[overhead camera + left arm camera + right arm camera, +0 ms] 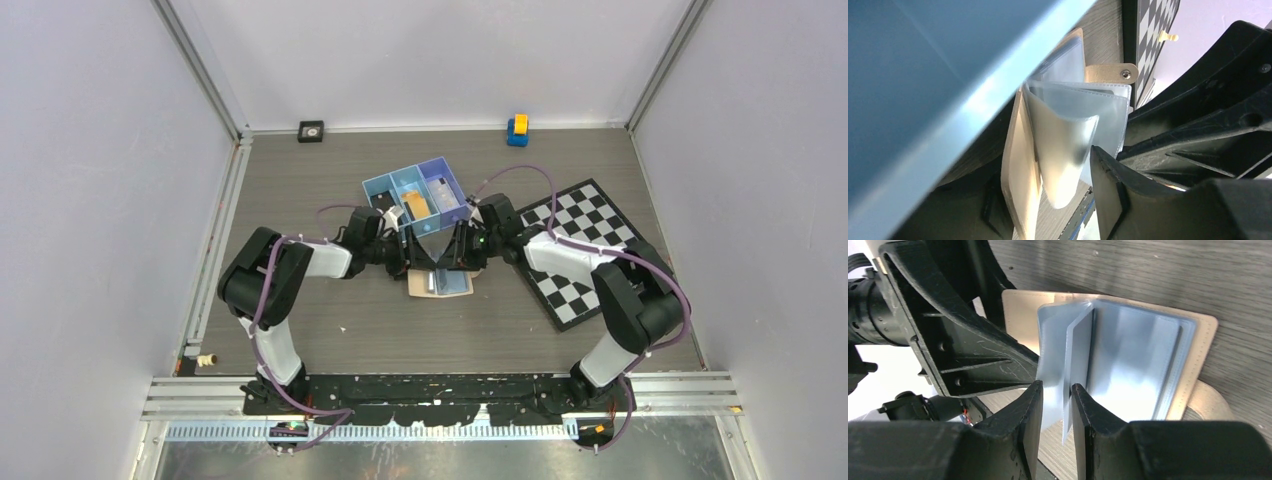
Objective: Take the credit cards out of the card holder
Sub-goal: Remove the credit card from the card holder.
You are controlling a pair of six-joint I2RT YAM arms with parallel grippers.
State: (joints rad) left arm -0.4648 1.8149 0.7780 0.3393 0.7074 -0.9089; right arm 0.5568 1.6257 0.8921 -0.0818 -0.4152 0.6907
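The tan card holder (441, 285) lies open on the table between my two grippers, its clear plastic sleeves fanned upward. In the right wrist view (1198, 340) my right gripper (1056, 386) is closed to a narrow gap on one upright sleeve leaf (1075, 355). In the left wrist view the tan cover (1020, 170) and a sleeve (1068, 145) sit between the wide-apart fingers of my left gripper (1043, 180). The snap tab (1110, 73) points to the right. An orange-tan card (416, 204) lies in the blue tray. I cannot tell whether any sleeve holds a card.
The blue three-compartment tray (372, 186) stands just behind the grippers, and its wall (923, 100) fills the left wrist view's upper left. A checkerboard mat (590, 250) lies to the right. A small yellow-and-blue toy (517, 128) and a black square object (311, 130) sit by the back wall.
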